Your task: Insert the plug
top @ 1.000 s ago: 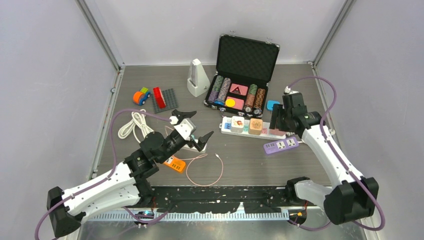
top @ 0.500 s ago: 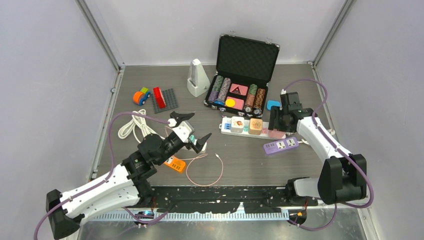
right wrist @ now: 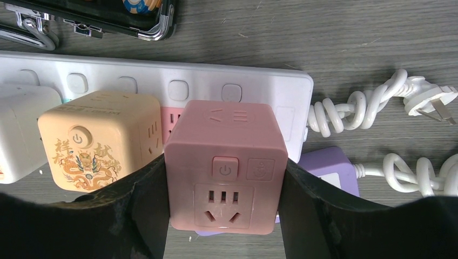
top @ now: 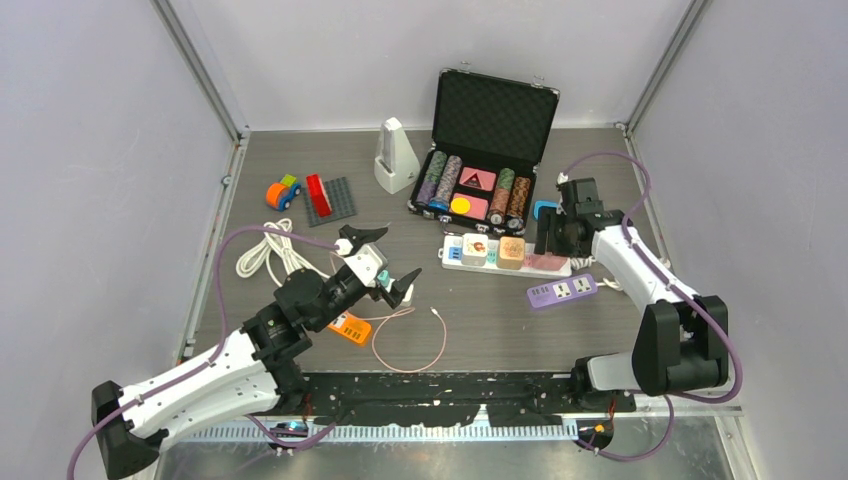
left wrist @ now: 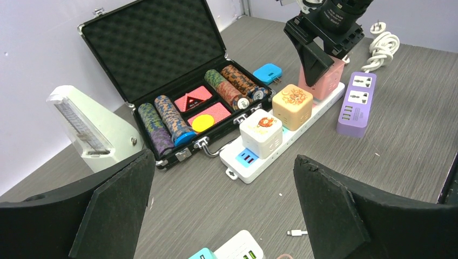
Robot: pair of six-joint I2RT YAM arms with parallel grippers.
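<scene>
The pink plug (right wrist: 226,164) is a dusty-pink cube with rounded edges. Its upper face has a small square power button, a second square with a faint mark beside it, and a socket with a row of slots above two angled ones. The face towards the switches carries an embossed mark. It stands upright over the right end of the white power strip (right wrist: 216,81), just right of a tan cube (right wrist: 100,140) printed with a dragon. Whether its pins are seated in the strip cannot be told.

The right end effector (top: 552,248) is closed partway on the pink plug, one black finger flat against each of two opposite sides.

A white cube (right wrist: 21,135) sits on the strip's left part, beyond the tan one. A purple power strip (right wrist: 329,167) lies on the tabletop (right wrist: 351,43) just in front of the white strip's right end, and a coiled white cord (right wrist: 351,113) lies off that end. An open black case (left wrist: 162,48) of poker chips stands behind the white strip.

The left end effector (left wrist: 222,156) hovers well to the front-left of the white strip, spread wide and holding nothing.
</scene>
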